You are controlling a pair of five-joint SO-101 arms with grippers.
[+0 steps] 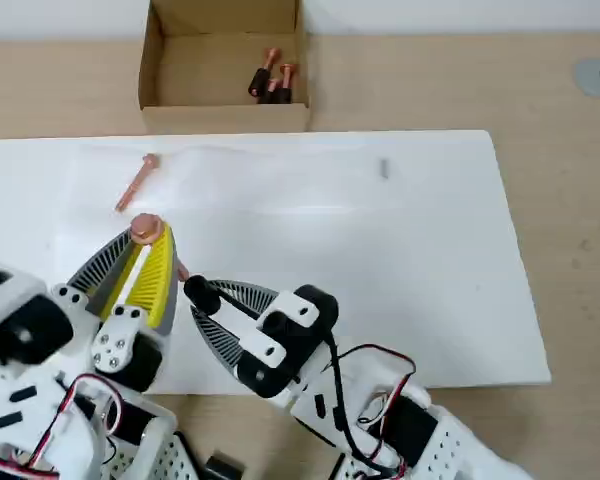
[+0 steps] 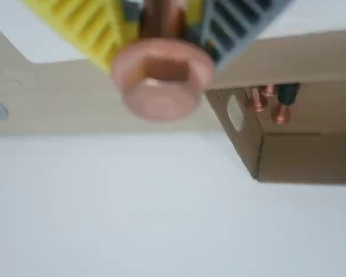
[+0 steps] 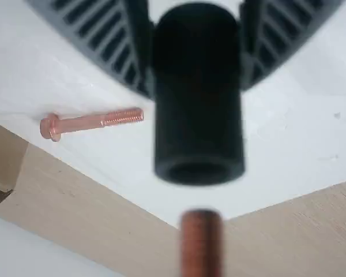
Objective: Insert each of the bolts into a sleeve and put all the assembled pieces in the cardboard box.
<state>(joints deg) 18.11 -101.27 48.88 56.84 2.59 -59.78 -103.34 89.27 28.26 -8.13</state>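
My left gripper [image 1: 148, 242], with one yellow and one grey finger, is shut on a copper bolt [image 1: 145, 230] whose flanged head [image 2: 161, 78] faces its wrist camera. Beside it, my black right gripper [image 1: 202, 298] is shut on a black sleeve [image 3: 197, 92]. The held bolt's threaded tip [image 3: 200, 242] points at the sleeve's open end with a small gap between them. A second copper bolt [image 1: 137, 182] lies loose on the white mat [image 1: 380, 260], and it appears as the loose bolt [image 3: 92, 122] behind the sleeve. The cardboard box [image 1: 225, 110] holds several assembled pieces [image 1: 271, 80].
The box stands on the wooden table beyond the mat's far edge, left of centre, and its wall [image 2: 300, 156] appears past the bolt head. A small grey mark [image 1: 384, 168] sits on the mat's far side. A grey disc [image 1: 597, 76] lies at the table's far right.
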